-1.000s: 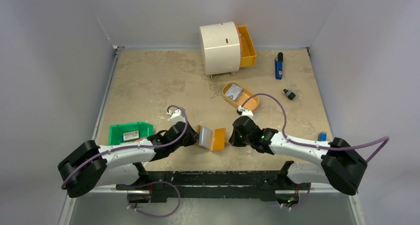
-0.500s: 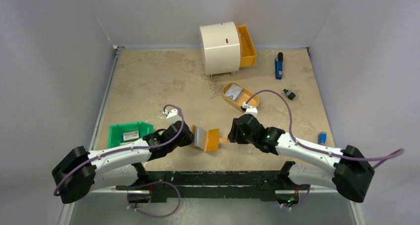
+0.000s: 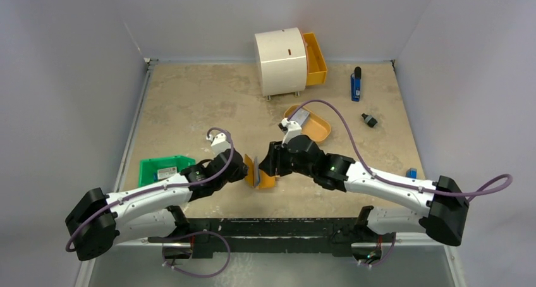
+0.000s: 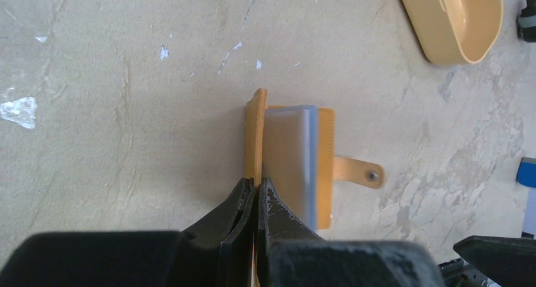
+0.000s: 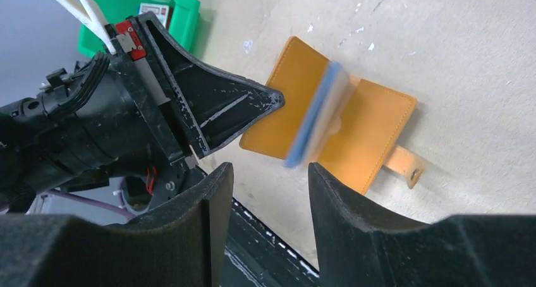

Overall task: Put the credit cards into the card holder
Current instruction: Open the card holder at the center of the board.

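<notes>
Two jaws of the left gripper [image 4: 256,184] are pinched tight on one flap of the orange card holder [image 4: 325,173] — its pale blue plastic sleeves stand at the fold, just beside them. The jaws of the right gripper [image 5: 268,170] stand apart, holding nothing — the sleeves are just past their tips.

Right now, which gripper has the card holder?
The left gripper, shut on one flap of the card holder; the right gripper is open, holding nothing.

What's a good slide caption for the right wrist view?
Left gripper pinches the open card holder; open right gripper hovers near the plastic sleeves at its fold.
</notes>
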You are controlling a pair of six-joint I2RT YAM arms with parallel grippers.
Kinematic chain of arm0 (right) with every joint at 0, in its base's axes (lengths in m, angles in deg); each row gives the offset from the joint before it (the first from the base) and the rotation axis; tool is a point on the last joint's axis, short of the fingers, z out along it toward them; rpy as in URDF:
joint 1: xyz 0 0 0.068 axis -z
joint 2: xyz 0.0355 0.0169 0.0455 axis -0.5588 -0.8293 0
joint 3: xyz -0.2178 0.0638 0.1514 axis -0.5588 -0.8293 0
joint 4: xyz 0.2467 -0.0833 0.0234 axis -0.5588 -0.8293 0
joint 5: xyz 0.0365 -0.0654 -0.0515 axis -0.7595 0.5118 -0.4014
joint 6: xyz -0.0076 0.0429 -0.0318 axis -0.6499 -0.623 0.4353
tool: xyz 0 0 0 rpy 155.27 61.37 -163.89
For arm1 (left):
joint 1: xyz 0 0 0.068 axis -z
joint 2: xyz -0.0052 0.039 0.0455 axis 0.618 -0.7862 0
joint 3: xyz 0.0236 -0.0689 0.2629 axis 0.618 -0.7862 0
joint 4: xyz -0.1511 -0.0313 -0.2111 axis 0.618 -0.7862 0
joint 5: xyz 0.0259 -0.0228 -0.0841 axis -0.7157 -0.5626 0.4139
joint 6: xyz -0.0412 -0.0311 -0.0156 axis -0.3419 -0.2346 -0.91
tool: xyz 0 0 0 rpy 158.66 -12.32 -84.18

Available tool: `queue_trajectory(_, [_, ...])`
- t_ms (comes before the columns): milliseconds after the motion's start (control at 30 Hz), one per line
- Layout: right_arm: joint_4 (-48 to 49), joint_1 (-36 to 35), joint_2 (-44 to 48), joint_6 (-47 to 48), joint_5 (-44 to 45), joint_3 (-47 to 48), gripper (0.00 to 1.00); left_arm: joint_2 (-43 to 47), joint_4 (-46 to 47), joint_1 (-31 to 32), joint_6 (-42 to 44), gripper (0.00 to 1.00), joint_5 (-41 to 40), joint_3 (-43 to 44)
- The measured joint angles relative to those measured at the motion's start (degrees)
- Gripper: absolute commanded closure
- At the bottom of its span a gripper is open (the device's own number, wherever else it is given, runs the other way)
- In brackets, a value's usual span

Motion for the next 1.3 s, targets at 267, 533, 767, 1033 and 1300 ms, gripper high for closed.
queue_trajectory(267, [0.07, 0.04, 3.26, -0.20, 1.33, 1.29, 0.48, 1.99, -3.67, 0.02, -0.02, 1.00, -2.34, 1.73])
queue_trajectory(533, [1.46, 0.50, -4.11, -3.52, -1.99, 1.38, 0.48, 1.79, -3.48, 0.02, -0.52, 1.00, -2.60, 1.31])
queue_trajectory(767, [4.09, 4.44, -11.28, -6.91, -4.74, -2.34, 0.48, 1.68, -1.60, 0.02, -1.55, 1.00, -4.02, -2.89])
queue_trajectory(1033, [6.51, 7.48, -16.72, -8.00, -6.49, -4.26, 0.50, 0.39, -1.14, 0.02, -1.99, 1.00, -5.20, -5.42])
queue_trajectory(1300, [8.48, 7.56, -18.53, -7.78, -8.20, -4.33, 0.54, 0.07, -0.76, 0.02, -1.95, 1.00, -5.53, -5.68])
